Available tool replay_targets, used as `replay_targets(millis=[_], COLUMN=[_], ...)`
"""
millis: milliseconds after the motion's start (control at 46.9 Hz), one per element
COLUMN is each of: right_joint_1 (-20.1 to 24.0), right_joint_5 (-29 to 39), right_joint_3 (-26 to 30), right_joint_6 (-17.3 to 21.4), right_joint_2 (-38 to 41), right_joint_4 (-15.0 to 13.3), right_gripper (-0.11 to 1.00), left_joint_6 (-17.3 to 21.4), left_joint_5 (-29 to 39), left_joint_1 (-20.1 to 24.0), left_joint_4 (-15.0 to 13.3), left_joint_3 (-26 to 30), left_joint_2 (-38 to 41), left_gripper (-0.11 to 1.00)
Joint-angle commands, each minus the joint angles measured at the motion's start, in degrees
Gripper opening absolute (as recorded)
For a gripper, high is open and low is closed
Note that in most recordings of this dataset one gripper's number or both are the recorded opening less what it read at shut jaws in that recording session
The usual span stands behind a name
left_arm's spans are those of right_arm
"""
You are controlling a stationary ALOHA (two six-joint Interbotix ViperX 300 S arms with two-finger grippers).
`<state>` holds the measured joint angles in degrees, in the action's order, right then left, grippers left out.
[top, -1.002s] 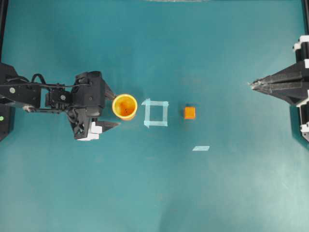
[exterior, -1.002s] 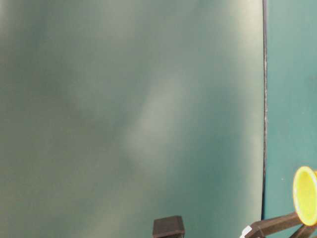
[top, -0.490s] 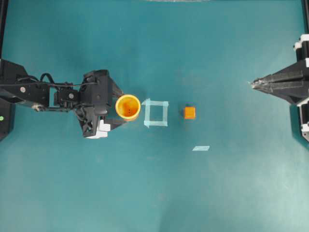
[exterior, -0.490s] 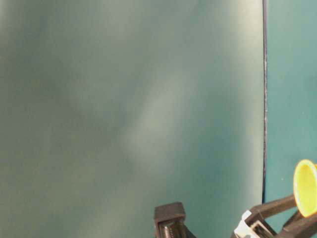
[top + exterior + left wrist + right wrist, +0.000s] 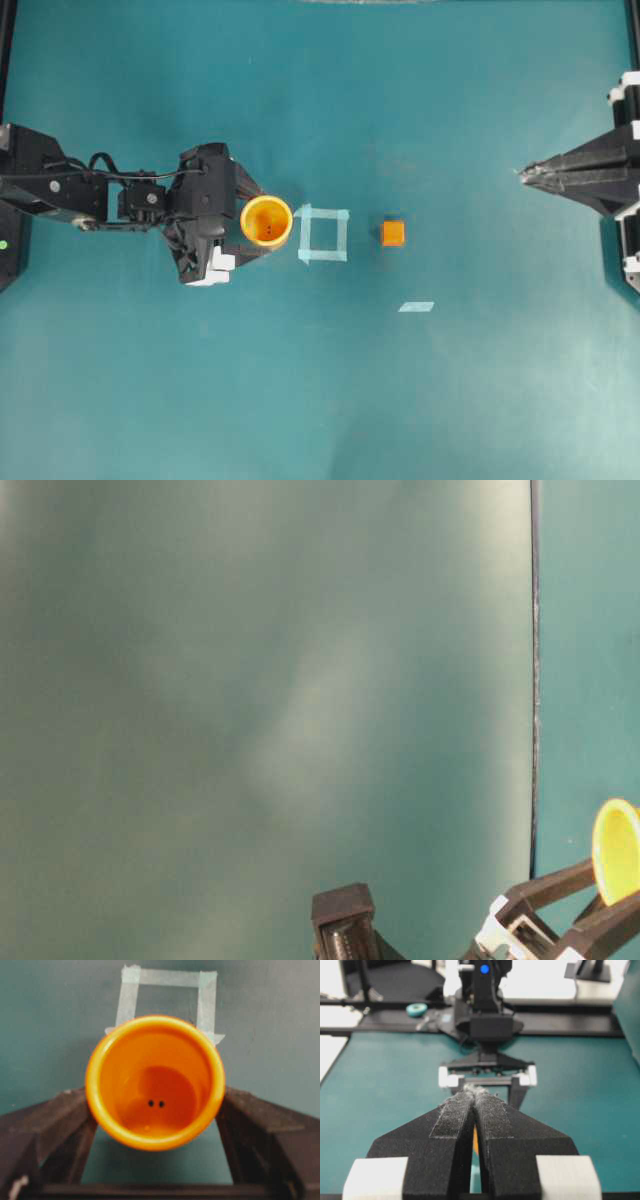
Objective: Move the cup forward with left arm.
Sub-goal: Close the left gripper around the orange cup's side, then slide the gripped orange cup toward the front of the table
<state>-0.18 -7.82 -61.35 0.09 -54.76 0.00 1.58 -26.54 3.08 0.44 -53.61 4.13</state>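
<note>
The left gripper (image 5: 155, 1125) had advanced around the cup (image 5: 266, 220), its fingers spread and not yet grasping, ready to close

Teal tabletop (image 5: 330, 390), pale tape square (image 5: 323, 233), bright blurred room behind black frame (image 5: 570, 1010)

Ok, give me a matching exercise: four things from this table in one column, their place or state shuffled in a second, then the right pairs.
Things:
1. cup
2. cube
3. left hand
4. right hand

Place or state:
A. fingers pressed together at the table's right edge
B. open, a finger on each side of the cup
C. alone, right of the tape square
D. upright, just left of the tape square

Pairs: 1-D, 2-C, 3-B, 4-A
</note>
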Motion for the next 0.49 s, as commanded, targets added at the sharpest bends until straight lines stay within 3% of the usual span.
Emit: replay_targets(millis=[0,171,469], right_joint_1=[0.00,0.00,0.00], right_joint_5=[-0.09,0.00,0.00], right_joint_3=[2.02,2.02,2.11], right_joint_6=[0.09,0.09,0.09], right_joint_2=[0.18,0.18,0.18], right_joint_4=[0.00,0.00,0.09], right_gripper=[0.00,0.00,0.00], left_joint_6=[0.00,0.00,0.00], left_joint_5=[-0.62,-0.62,-0.62], left_joint_1=[0.00,-0.09,-2.46], left_joint_4=[0.09,0.09,0.09], left_joint_3=[1.05,0.97,0.70], left_joint_2=[-0.62,-0.79,-1.76], left_gripper=[0.76,0.66,0.66])
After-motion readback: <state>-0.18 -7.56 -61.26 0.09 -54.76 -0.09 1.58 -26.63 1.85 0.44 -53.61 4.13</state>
